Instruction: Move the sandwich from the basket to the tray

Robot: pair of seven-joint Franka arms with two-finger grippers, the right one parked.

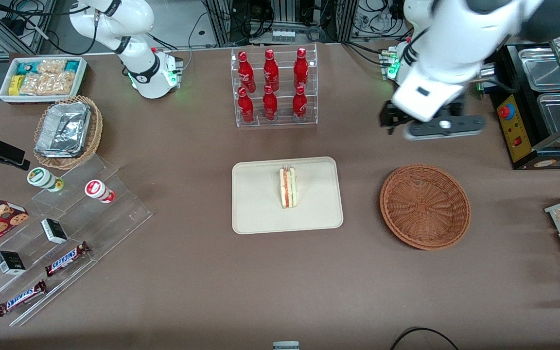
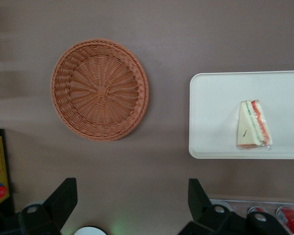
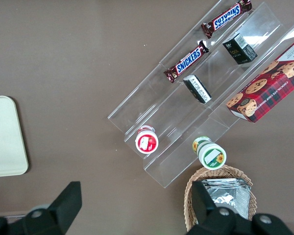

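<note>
Pale bread and orange-green filling mark the sandwich (image 1: pixel 288 187), which stands on its edge near the middle of the tray (image 1: pixel 260 214), at the centre of the front view. The gripper (image 1: pixel 430 124) hangs well apart from it in the upper right of that frame, up above the table and farther from the camera than the basket (image 1: pixel 425 206). Its fingers (image 2: pixel 63 198) are spread wide with nothing between them. The white arm reaches in from the top right corner, wrist pointed down at the table. In the wrist view the sandwich (image 2: pixel 254 125) is a small wedge with red and green layers along one side, and the reddish woven basket (image 2: pixel 100 89) holds nothing.
</note>
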